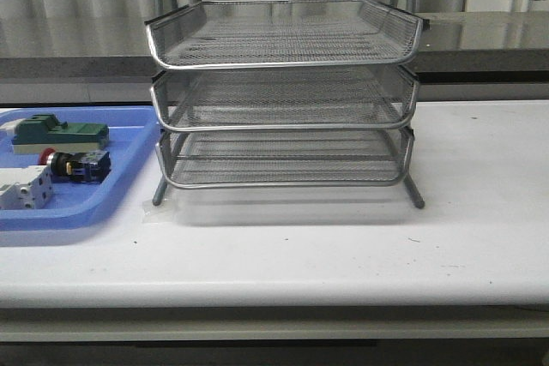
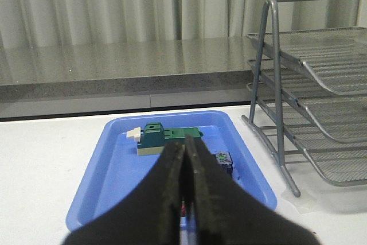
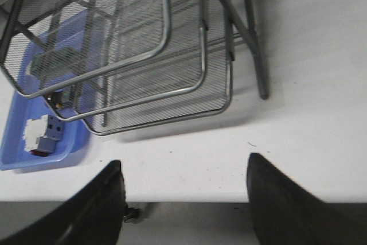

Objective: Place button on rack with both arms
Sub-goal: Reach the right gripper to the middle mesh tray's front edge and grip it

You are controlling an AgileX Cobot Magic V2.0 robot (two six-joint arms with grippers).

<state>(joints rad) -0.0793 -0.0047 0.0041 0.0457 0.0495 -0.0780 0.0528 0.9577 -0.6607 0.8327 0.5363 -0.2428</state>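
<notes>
So basically nothing's been done yet as far as I can tell. Starting nearest: the arms barely show up in the front view, just a dark bit of the right gripper at the top right edge, you mostly see them from their own wrist cameras. The left gripper (image 2: 184, 199) has its two fingers pressed together with nothing between them, and it's hanging over the near end of the blue tray (image 2: 94, 185). The right gripper (image 3: 183, 199) is spread wide, nothing in it, sitting out over the near edge of the white table (image 1: 360, 246) on the rack's side.

Next out, on the left side of the table, is that blue tray with the parts in it. The button (image 1: 75, 164) is lying on its side in there, red cap pointing left, just behind a white terminal block (image 1: 24, 186) and in front of a green block (image 1: 60, 133). From the left wrist view you only catch a bit of the button peeking out beside the fingers.

Further back and to the right of the tray stands the rack (image 1: 283, 96), three wire mesh shelves, all of them bare in what I can see.

So what's left is pretty much everything: the left gripper needs to open and grab the button, then I'd guess it gets handed across to the right one and dropped onto a shelf.
</notes>
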